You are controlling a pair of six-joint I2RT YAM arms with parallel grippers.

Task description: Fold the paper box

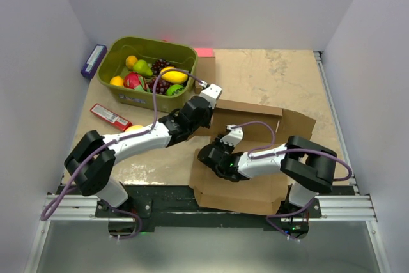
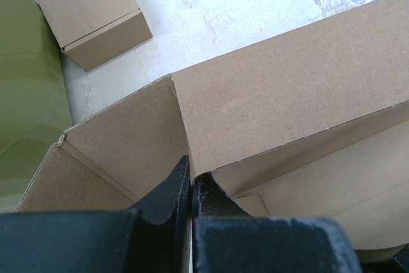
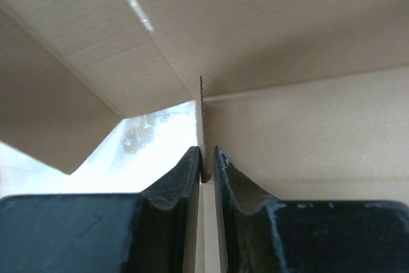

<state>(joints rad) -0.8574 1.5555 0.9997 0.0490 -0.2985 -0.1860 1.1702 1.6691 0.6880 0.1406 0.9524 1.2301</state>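
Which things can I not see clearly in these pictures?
- Top view: print on the red packet is too small to read.
- Top view: the left arm hides most of an orange round thing.
- Right wrist view: the paper box fills the frame; edges cut off its outline.

No text, label or number is legible anywhere; print on the red packet (image 1: 110,116) and purple box (image 1: 93,61) is too small.

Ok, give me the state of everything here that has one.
paper box: partly folded, back wall upright
left gripper: shut, tips at the wall's corner
right gripper: slightly open at a flap edge
green bin: open, fruit inside
small cardboard box: closed
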